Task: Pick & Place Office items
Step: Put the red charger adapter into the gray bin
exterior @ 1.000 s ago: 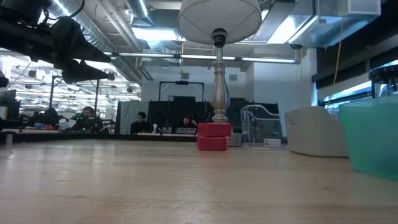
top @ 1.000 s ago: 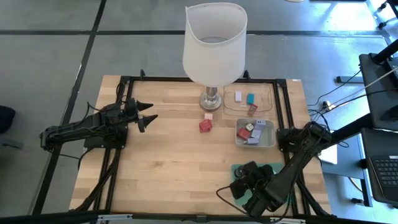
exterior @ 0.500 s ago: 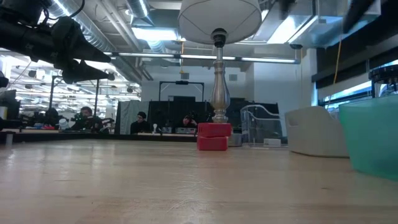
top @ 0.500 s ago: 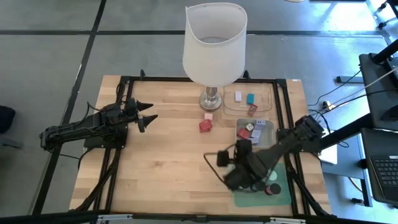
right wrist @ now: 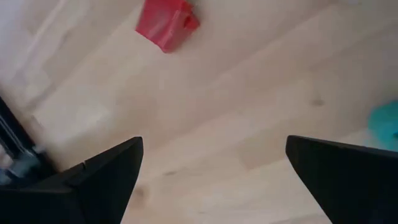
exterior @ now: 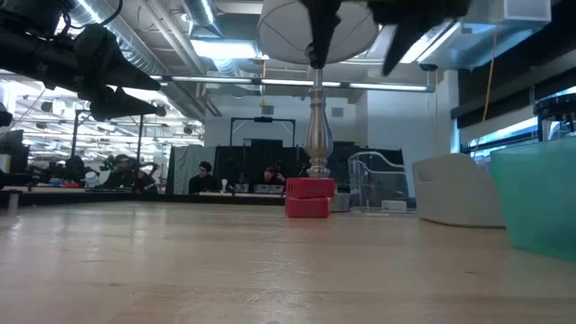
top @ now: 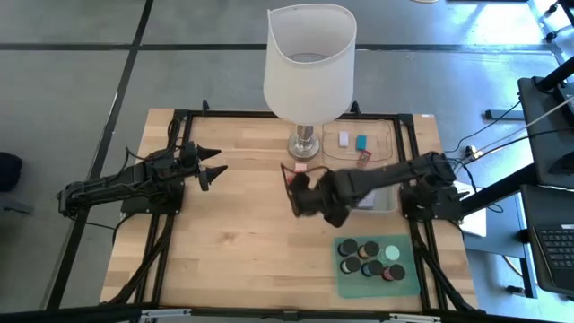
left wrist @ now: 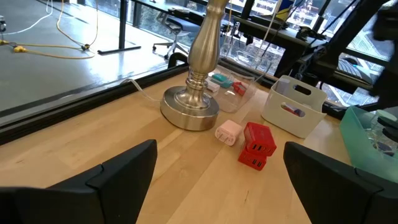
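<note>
Two dark fingers (right wrist: 106, 177) of the right gripper (right wrist: 214, 180) frame the view, one at each lower corner — the jaws stand wide apart with nothing between them. Beyond them lies bare wooden tabletop (right wrist: 249, 112), pale and streaked with grain. A red block (right wrist: 165, 25) rests on the wood, well clear of both fingers, slightly blurred. At one edge a teal patch (right wrist: 385, 127) shows — too little of it to tell what it is. A dark frame bar (right wrist: 15, 143) crosses the opposite corner.
</note>
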`<action>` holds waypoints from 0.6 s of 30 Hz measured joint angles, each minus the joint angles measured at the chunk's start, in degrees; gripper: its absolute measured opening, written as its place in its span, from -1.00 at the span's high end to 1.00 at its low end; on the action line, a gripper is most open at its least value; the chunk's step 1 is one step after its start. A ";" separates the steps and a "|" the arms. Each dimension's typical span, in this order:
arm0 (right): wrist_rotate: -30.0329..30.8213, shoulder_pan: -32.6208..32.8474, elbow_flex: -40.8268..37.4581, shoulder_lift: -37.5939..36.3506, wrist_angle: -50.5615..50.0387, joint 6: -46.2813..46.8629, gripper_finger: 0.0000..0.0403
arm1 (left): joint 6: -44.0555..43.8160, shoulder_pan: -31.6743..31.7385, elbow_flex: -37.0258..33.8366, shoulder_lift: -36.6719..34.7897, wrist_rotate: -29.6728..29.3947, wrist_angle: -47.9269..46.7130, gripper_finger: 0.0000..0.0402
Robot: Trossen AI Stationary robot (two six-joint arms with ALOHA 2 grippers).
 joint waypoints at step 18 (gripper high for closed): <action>-5.84 -12.44 -0.01 4.79 5.09 11.29 -0.98 | 0.02 0.00 0.00 0.01 0.00 -0.02 -0.73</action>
